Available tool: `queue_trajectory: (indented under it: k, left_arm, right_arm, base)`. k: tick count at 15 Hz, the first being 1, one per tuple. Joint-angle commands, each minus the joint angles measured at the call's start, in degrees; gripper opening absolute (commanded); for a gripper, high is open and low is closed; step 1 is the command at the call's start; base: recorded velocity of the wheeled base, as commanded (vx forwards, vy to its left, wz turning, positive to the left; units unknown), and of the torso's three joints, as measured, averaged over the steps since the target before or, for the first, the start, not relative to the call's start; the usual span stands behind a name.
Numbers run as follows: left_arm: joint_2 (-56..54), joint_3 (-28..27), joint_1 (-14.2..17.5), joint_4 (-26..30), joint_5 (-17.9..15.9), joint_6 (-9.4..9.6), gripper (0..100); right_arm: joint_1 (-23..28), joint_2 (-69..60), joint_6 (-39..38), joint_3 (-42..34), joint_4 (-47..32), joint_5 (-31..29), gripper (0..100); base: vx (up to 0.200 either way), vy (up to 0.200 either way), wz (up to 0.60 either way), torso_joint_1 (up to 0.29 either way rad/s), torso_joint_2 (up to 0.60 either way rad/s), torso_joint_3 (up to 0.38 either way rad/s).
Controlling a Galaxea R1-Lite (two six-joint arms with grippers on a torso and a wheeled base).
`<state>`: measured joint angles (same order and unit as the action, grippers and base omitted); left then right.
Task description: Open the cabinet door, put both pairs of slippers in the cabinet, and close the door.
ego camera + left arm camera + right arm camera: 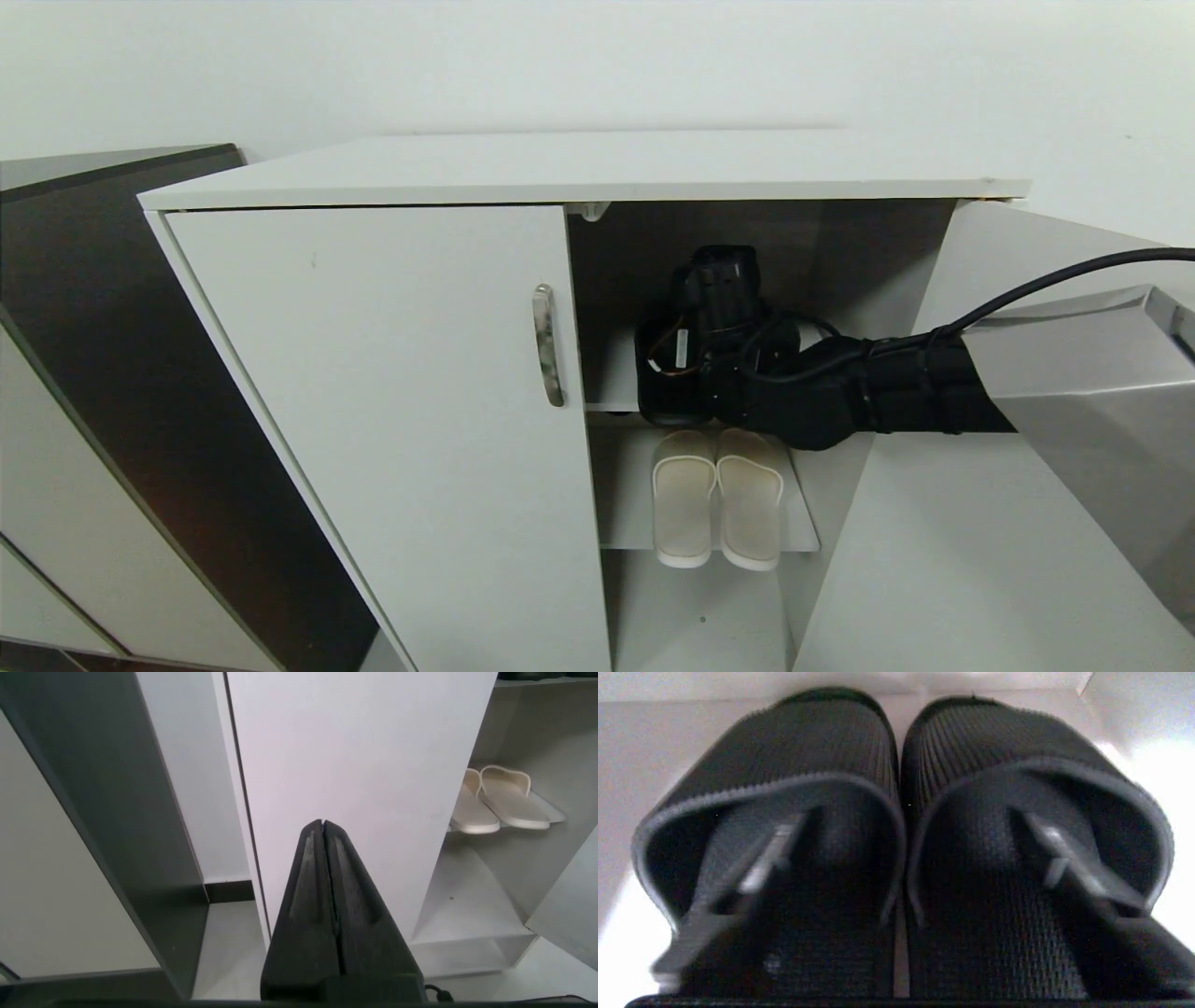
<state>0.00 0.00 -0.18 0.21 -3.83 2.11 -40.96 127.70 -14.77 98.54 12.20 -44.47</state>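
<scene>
The white cabinet (579, 168) has its right door (934, 560) swung open and its left door (392, 420) closed. A pair of white slippers (717, 495) lies side by side on the lower shelf (621, 504), also seen as white slippers (505, 798). My right arm is inside the cabinet at the upper shelf (611, 383), where the black slippers (665, 373) rest. My right gripper (915, 831) is open, one finger inside each black slipper (785, 784), clear of the inner walls. My left gripper (322, 831) is shut and empty, low in front of the closed door.
A dark-faced panel unit (112, 327) stands close to the cabinet's left side. The closed door carries a metal handle (548, 345). The open right door stands beside my right arm. The bottom compartment (700, 616) lies below the white slippers.
</scene>
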Motion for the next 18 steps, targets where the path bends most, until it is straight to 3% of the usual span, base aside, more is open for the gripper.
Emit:
queue_trajectory:
  k: [1, 7, 8, 10, 18]
  left_arm:
    - [0.00, 0.00, 0.01, -0.03, 0.05, 0.00, 0]
    - [0.00, 0.00, 0.01, -0.03, -0.04, 0.00, 0]
    - [0.00, 0.00, 0.01, -0.03, 0.05, 0.00, 0]
    - [0.00, 0.00, 0.01, -0.03, -0.04, 0.00, 0]
    - [0.00, 0.00, 0.01, 0.06, 0.05, 0.00, 0]
  right_arm:
    - [-1.14, -4.39, -0.25, -4.14, 0.19, -0.09, 100]
    - [-6.76, -20.12, -2.45, -25.06, 4.41, -0.35, 100]
    - [-7.56, -22.40, -2.36, -28.14, 6.43, -0.35, 0]
    - [-7.99, -24.60, -1.05, -32.27, 8.54, -0.18, 0]
    - [-11.07, -22.67, -0.08, -34.73, 8.80, -0.44, 0]
  base:
    - [0.000, 0.000, 0.00, 0.000, 0.00, 0.000]
    - [0.000, 0.000, 0.00, 0.000, 0.00, 0.000]
    - [0.000, 0.000, 0.00, 0.000, 0.00, 0.000]
    - [0.000, 0.000, 0.00, 0.000, 0.00, 0.000]
    - [0.000, 0.000, 0.00, 0.000, 0.00, 0.000]
